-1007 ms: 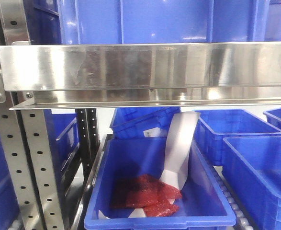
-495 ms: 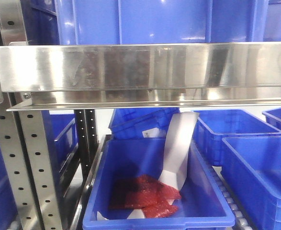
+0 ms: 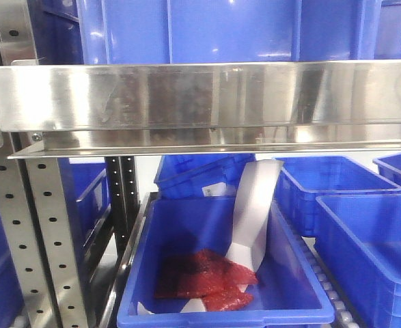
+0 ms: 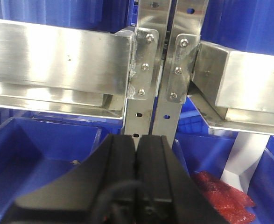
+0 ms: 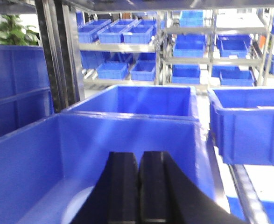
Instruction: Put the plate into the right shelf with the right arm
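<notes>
A pale curved edge, probably the plate (image 5: 73, 205), is seen on the floor of a blue bin (image 5: 34, 158) on the right shelf (image 3: 207, 102), beside the right gripper (image 5: 137, 186). That gripper is closed with nothing between its fingers, which suggests release is done. The left gripper (image 4: 137, 177) is likewise closed and empty, parked facing the 2 uprights (image 4: 162, 70). No writing can be read.

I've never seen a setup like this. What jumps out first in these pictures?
A broad shiny steel rail of the shelf spans the front view, with blue bins above and below. In the bin just beneath it, crumpled red material lies by a bent white strip. In the right wrist view, the black right gripper, fingers pressed together, sits over another blue bin, where a pale round plate edge peeks out.
</notes>
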